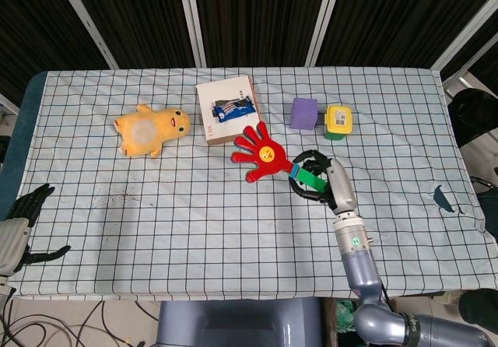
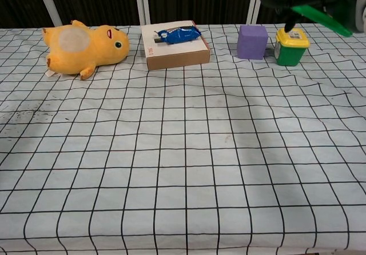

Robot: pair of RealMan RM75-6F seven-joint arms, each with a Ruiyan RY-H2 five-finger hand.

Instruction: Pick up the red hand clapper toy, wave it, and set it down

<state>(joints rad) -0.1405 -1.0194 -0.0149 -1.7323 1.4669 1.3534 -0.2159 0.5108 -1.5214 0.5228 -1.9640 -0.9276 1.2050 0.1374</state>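
My right hand (image 1: 317, 177) gripped the red plastic hand clapper toy (image 1: 261, 153) by its green handle, lifted off the desk (image 1: 233, 238). I judged a wide wave risked clipping the purple cube (image 1: 304, 114) and the yellow-lidded green container (image 1: 338, 121) at twelve o'clock, or the handle slipping loose.

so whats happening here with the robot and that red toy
The right hand grips the green handle of the red hand clapper toy and holds it up off the checked tablecloth; the chest view shows the toy high at the frame's top edge. The left hand sits idle at the table's near left corner, holding nothing. A yellow plush, a box, a purple cube and a small yellow-green container lie untouched behind.
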